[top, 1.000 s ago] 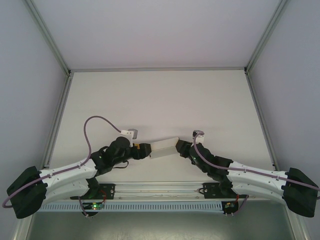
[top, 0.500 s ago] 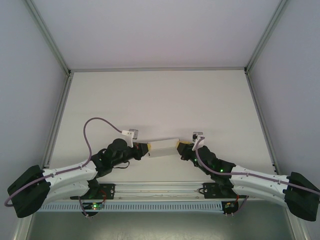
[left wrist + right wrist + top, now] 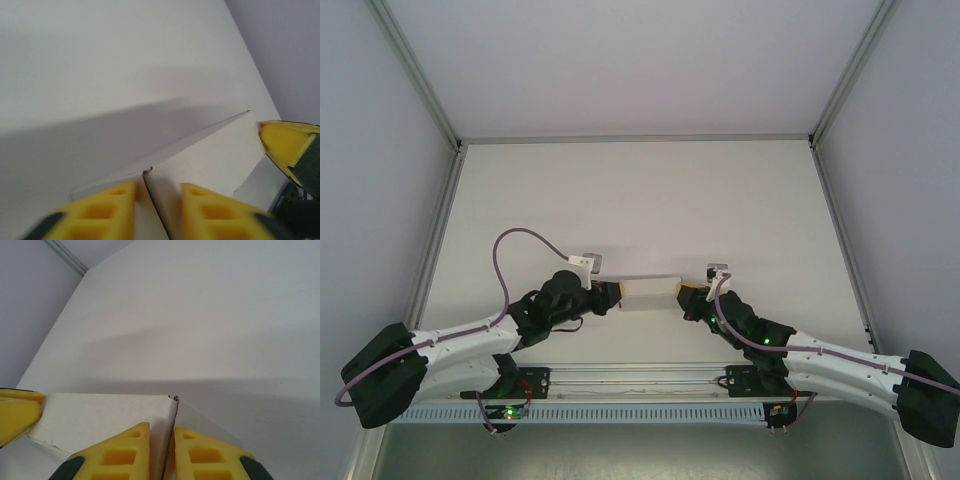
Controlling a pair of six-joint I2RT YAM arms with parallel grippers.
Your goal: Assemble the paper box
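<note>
The left gripper (image 3: 159, 192) reaches from 7 o'clock in the top view. Its 2 yellow ribbed fingers (image 3: 117, 210) straddle a thin upright edge of the thin white card paper box (image 3: 650, 291). A sliver of space shows on 1 side of that edge, so the jaws look slightly spread rather than pressing. The right gripper (image 3: 162, 432) comes in from 5 o'clock, and its jaws straddle the card edge at the opposite end, with a small gap between them.

The paper box lies between the 2 grippers, long axis running 9 to 3 o'clock, just beyond the arm bases. Broad shadows under it in both wrist views suggest it is raised off the surface, though I cannot tell for sure.

What could go wrong:
- With both pairs of jaws slightly open, the box may be held only loosely, so it could sag or swing toward 6 o'clock and slip out.
- If the arms press toward each other, the thin card may buckle along a crease line.
- If they pull apart, a flap could tear or unfold.

The plain white matte table (image 3: 640, 200) stretches toward 12 o'clock. Pale grey wall panels (image 3: 380, 150) stand at 9, 12 and 3 o'clock, joined by aluminium frame rails (image 3: 415, 75).
</note>
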